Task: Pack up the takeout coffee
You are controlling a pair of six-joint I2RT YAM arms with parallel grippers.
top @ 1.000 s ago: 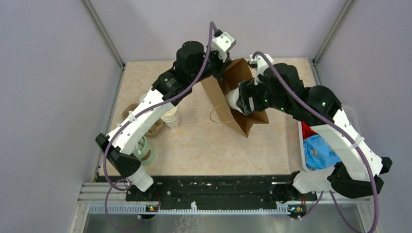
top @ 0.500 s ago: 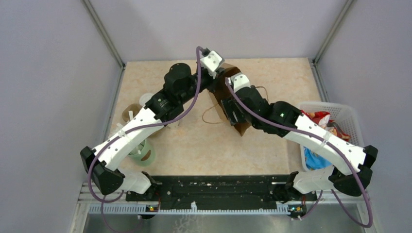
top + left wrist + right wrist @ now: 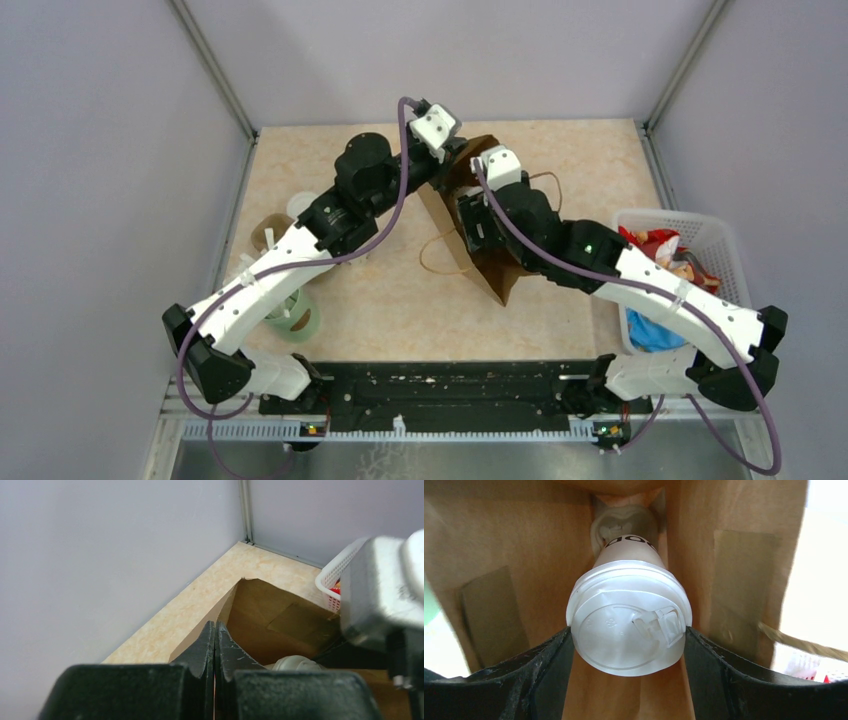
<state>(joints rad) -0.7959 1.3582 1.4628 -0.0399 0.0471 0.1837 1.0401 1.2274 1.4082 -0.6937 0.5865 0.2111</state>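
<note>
Left tool point(image 3: 215, 632): clenched on the rim of the brown paper bag point(image 3: 280, 622), which holds the mouth open. Right tool point(image 3: 628, 636): reached inside the bag, grasping the takeout coffee point(image 3: 626, 555) at the edge of its lid point(image 3: 614, 625). Cup sits straight ahead of this tool, between its fingers. Long axis follows the reach: base toward the bag floor, lid toward the wrist. Base contact with the floor: cannot tell. Judged next: lower, then let go

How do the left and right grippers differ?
The left gripper pinches the rim of the brown paper bag, fingers together; the right gripper clamps the takeout coffee at its lid, fingers wide apart. The left sits at the bag's mouth, the right inside it. Both hold something.
</note>
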